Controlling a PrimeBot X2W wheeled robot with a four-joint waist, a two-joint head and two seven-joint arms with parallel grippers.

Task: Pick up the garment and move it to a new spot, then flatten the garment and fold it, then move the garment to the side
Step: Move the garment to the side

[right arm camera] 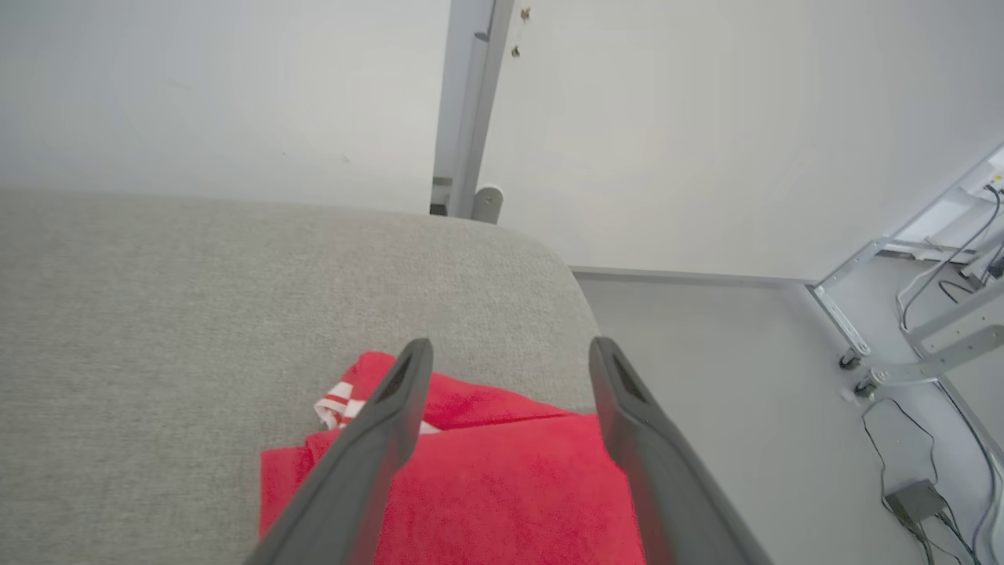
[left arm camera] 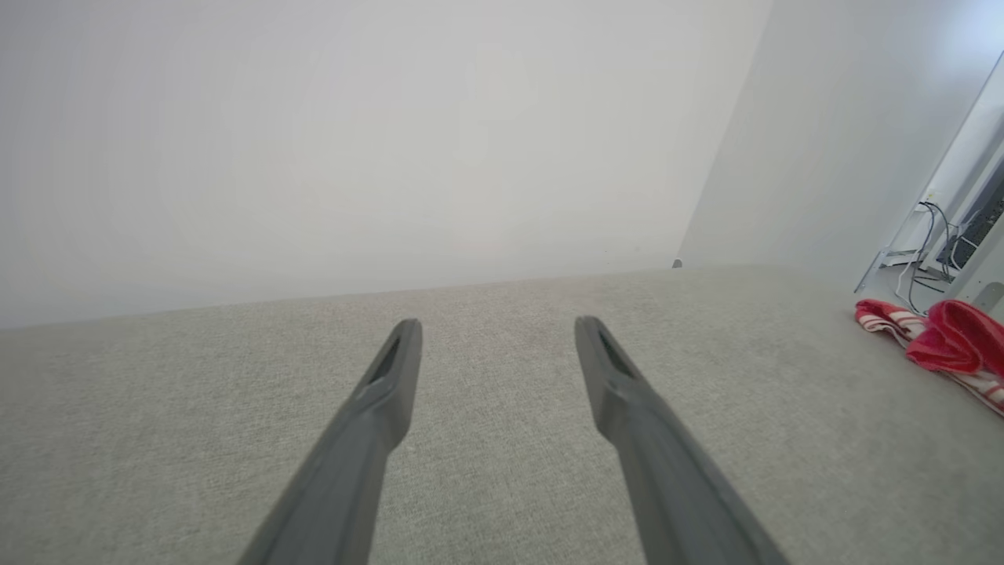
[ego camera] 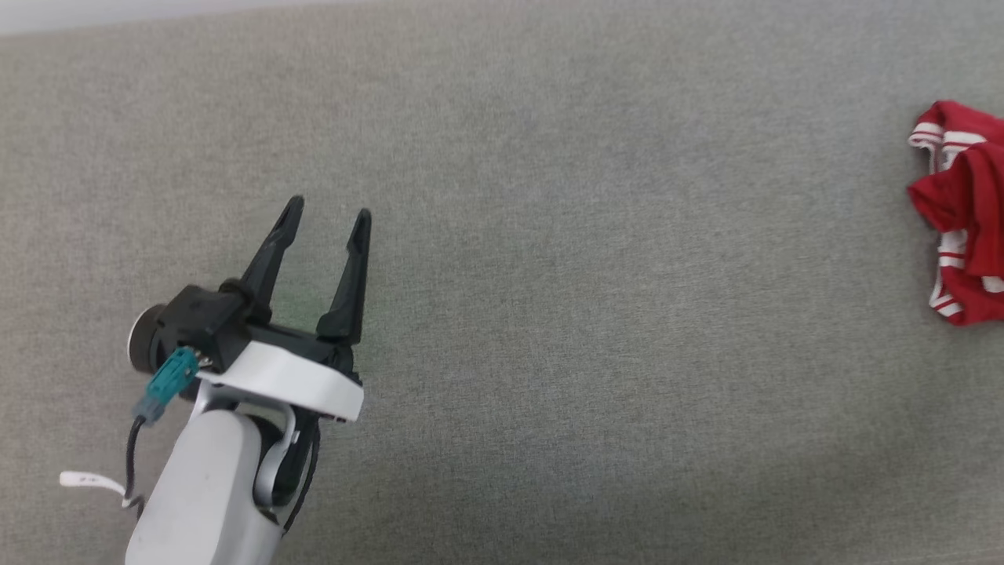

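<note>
lying beneath the spread right hand [right arm camera: 510,347], garment [right arm camera: 510,486], left hand [ego camera: 328,208] well apart

Left pincer [left arm camera: 498,326] fingers spread wide, pointing along grey fabric surface [left arm camera: 172,408]. Pale wall [left arm camera: 314,141] beyond far edge. Red garment [left arm camera: 953,345] with red-white striped trim lies bunched on surface at far right, well apart from pincer. Cables [left arm camera: 925,235] behind it.

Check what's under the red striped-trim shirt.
The red shirt with striped trim lies on the grey woven cushion surface, near its rounded corner. Anything beneath the cloth is covered.
</note>
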